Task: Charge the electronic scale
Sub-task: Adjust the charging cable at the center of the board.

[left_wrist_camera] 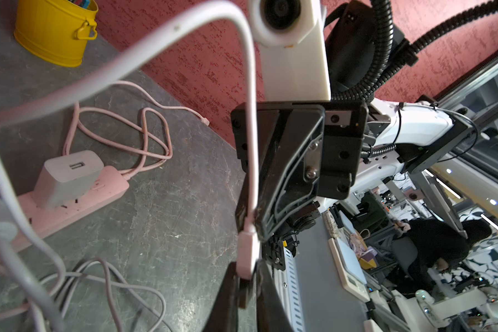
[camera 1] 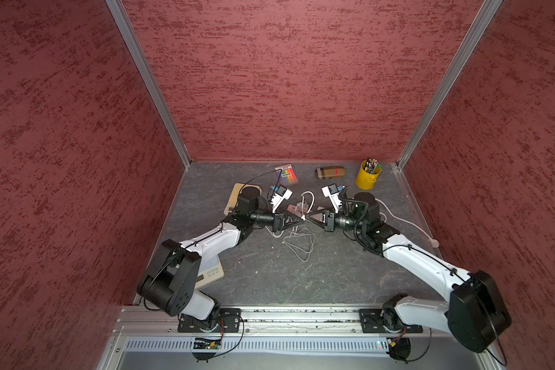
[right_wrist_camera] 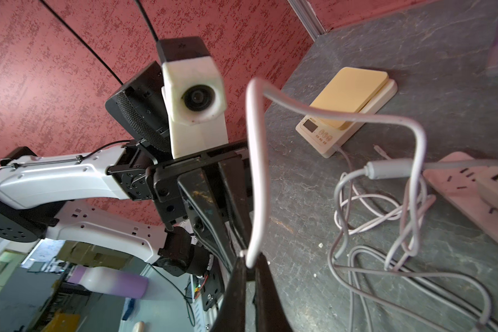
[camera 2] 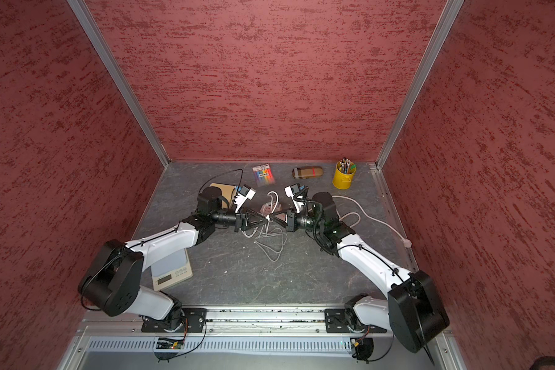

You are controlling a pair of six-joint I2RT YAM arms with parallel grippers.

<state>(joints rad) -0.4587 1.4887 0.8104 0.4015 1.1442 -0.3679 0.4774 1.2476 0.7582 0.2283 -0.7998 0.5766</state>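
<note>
Red textured walls (camera 1: pixel 302 80) box in the dark, stone-look tabletop (camera 1: pixel 302 282) in front of you, with both arms mounted on the rail (camera 1: pixel 302 315) along its near edge. Nearest you, an electronic scale (camera 2: pixel 173 273) lies flat under the left forearm, its display end toward the rail. Past it, mid-tabletop, the white cable (camera 1: pixel 299 245) lies in loose loops. Just beyond those loops and raised off the tabletop, your two tools meet tip to tip. The left tool (left_wrist_camera: pixel 246 276) is pinched tight on the white plug (left_wrist_camera: pixel 245 255). The right tool (right_wrist_camera: pixel 249 267) is clamped on the same white cable right behind that plug, and the cable arches up from there. Behind the tips lies a pink power strip (left_wrist_camera: pixel 104 186) with a pale charger (left_wrist_camera: pixel 66 178) seated in it, its USB socket showing. Farther back on the left, behind the left wrist, sits a second scale (right_wrist_camera: pixel 354 97) with a tan platform. A grey lead meets its side near the display, though you cannot tell whether it is plugged in. Along the back wall stand a marker pack (camera 1: pixel 287 174), a brown case (camera 1: pixel 330 172) and a yellow bucket (camera 1: pixel 367 177) of pencils.
</note>
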